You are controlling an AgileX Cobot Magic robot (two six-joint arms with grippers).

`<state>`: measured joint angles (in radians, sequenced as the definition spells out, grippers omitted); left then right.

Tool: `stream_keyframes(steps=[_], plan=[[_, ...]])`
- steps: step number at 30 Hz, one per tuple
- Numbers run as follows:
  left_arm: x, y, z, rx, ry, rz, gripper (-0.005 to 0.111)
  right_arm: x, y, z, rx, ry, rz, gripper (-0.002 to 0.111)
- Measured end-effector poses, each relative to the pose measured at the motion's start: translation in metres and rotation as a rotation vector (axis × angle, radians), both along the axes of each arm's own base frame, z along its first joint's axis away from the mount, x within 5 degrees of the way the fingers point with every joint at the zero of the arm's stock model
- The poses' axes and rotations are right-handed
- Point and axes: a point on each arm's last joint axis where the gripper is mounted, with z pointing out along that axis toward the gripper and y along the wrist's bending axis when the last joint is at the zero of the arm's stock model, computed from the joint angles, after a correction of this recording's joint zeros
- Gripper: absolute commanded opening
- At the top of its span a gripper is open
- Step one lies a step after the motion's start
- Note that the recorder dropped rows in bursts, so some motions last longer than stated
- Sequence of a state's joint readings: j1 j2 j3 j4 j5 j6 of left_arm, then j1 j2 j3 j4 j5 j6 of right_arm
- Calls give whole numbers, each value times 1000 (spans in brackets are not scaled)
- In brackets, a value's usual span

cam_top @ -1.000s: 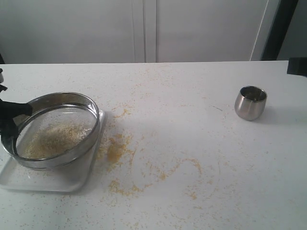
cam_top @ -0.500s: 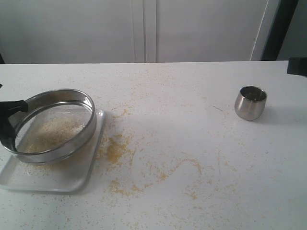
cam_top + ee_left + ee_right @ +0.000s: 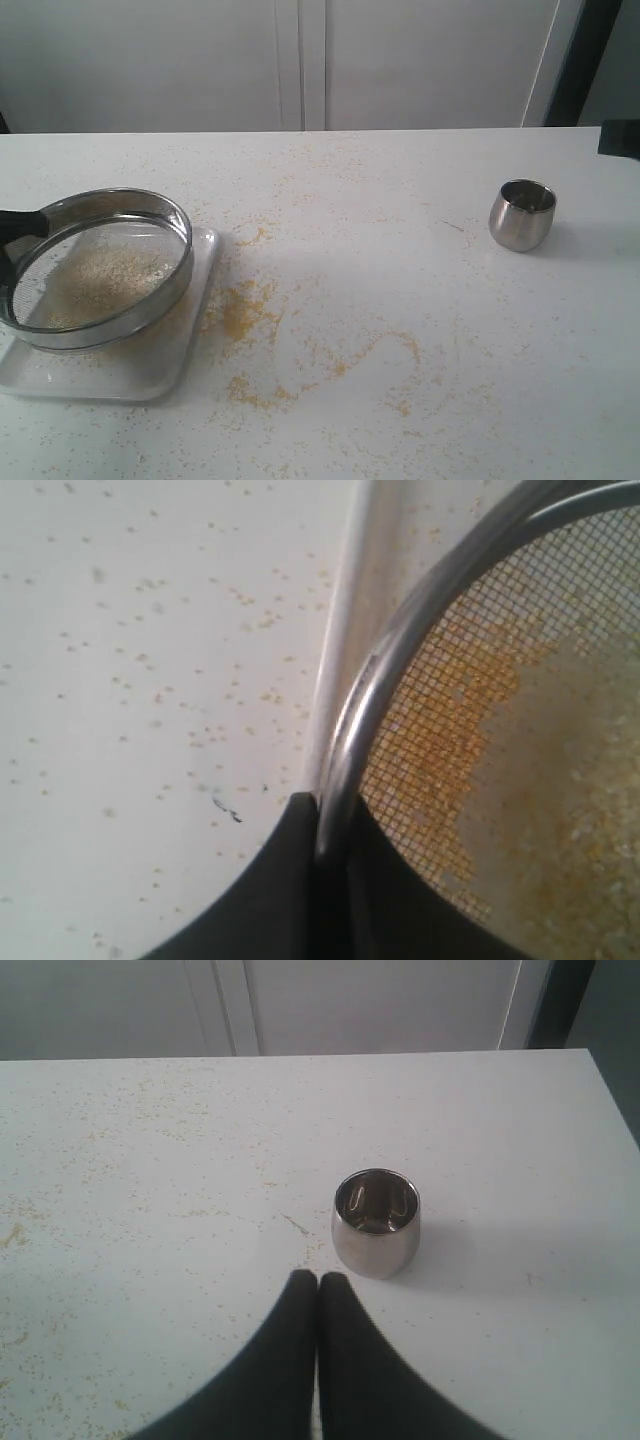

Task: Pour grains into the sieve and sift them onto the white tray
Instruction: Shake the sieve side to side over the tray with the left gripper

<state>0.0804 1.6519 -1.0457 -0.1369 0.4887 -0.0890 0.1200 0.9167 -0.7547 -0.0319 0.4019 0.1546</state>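
The left pincer (image 3: pixel 325 832) is nearly closed, its two dark fingers pinching the thin steel rim of the sieve (image 3: pixel 150 208) at the sieve's 9 o'clock side in the exterior view. The right pincer (image 3: pixel 318 1282) is fully closed on nothing, with the small steel cup (image 3: pixel 522 214) standing upright just beyond its tips, out toward 3 o'clock on the bench (image 3: pixel 400 180). The sieve hangs over the white tray (image 3: pixel 150 372) at the view's 9 o'clock and looks slightly tilted; whether it touches the tray I cannot tell. The grains (image 3: pixel 95 275) lie as a pale patch on the mesh, with a yellower band close to the gripped rim. Loose yellow spill (image 3: pixel 240 310) covers the bench at the tray's 3 o'clock. The main risk, as I judge it, is the grip. A narrow pinch on one point of a wide ring lets the sieve pivot or slip during shaking, which would tip coarse grains over the rim onto the tray. The sieve also spans almost the tray's full width, so a wide swing would drop fines past the tray's edge onto the bench.
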Motion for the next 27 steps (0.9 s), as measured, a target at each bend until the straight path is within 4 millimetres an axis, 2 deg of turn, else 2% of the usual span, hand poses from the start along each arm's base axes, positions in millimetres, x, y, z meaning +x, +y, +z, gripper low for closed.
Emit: stream_keyframes(steps=[3,5,9,11,17,21,23,24,27], plan=[[-2,13,-2,-4,12,110,0,0,0,0,0,0,0,0],[-3,13,-5,-8,20,118,0,0,0,0,0,0,0,0],[0,-11,-4,16,-13,-34,0,0,0,0,0,0,0,0],[0,-17,-3,41,-28,-83,0,0,0,0,0,0,0,0],[1,-1,-9,31,4,56,0,0,0,0,0,0,0,0],[1,-24,-10,32,8,-79,0,0,0,0,0,0,0,0],[1,-27,-10,45,4,-109,0,0,0,0,0,0,0,0],[1,-24,-11,49,9,-90,0,0,0,0,0,0,0,0],[1,2,-16,32,34,67,0,0,0,0,0,0,0,0]])
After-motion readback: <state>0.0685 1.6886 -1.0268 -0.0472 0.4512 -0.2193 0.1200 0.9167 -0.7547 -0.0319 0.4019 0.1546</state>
